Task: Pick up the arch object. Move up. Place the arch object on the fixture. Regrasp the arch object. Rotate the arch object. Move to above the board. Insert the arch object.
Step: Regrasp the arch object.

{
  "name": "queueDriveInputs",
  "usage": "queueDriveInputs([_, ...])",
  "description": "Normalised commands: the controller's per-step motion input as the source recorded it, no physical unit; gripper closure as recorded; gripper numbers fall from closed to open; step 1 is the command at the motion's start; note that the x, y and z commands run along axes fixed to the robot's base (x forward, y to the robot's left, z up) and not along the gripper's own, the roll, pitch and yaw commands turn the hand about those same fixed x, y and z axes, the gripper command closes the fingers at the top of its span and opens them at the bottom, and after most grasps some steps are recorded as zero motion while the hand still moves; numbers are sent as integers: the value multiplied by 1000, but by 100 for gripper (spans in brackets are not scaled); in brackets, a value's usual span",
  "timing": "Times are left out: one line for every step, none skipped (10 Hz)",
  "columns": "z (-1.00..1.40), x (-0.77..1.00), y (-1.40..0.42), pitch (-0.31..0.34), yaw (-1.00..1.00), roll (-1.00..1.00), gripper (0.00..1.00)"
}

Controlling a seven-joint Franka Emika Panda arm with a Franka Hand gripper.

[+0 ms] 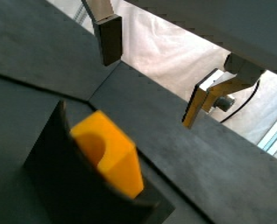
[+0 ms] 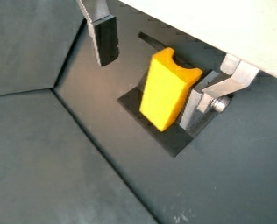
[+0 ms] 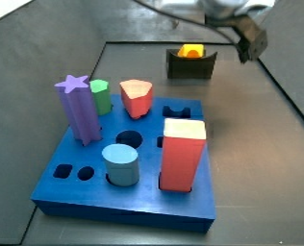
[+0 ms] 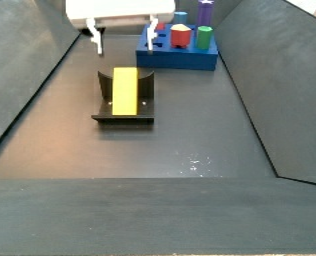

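Observation:
The arch object (image 2: 166, 86) is a yellow block with orange sides and a curved notch. It lies in the notch of the dark fixture (image 2: 152, 129), yellow face up, and shows in both side views (image 4: 123, 90) (image 3: 190, 50). My gripper (image 4: 122, 45) is open and empty. Its silver fingers (image 1: 110, 39) with dark pads stand wide apart just above and beside the arch, not touching it. In a wrist view (image 1: 106, 150) the arch lies off to one side of the gap between the fingers. The blue board (image 3: 129, 187) lies apart from the fixture.
The board (image 4: 188, 56) carries a purple star post (image 3: 78, 110), a green peg (image 3: 99, 96), a red pentagon peg (image 3: 137, 96), a blue cylinder (image 3: 121, 163) and a big red block (image 3: 182, 154). Dark sloping walls (image 4: 27, 90) bound the floor on both sides.

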Motion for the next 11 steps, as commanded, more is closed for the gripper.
queueDriveInputs([-1000, 83, 51, -88, -32, 65, 0])
queueDriveInputs([-1000, 95, 45, -72, -41, 63, 0])
queueDriveInputs([-887, 97, 32, -42, -45, 61, 0])
queueDriveInputs([-781, 94, 25, -28, -47, 65, 0])
queueDriveInputs([-540, 80, 14, -5, -32, 69, 0])
queueDriveInputs([-449, 75, 9, -2, -23, 67, 0])
queueDriveInputs([-265, 67, 7, 4, -2, 68, 0])
queueDriveInputs([-181, 23, -1, 16, 6, 59, 0])
queueDriveInputs([-169, 10, -4, 11, 12, 52, 0])
queueDriveInputs([-169, 11, -4, 11, 15, 52, 0])
queueDriveInputs([-169, 11, -4, 11, 18, 52, 0])
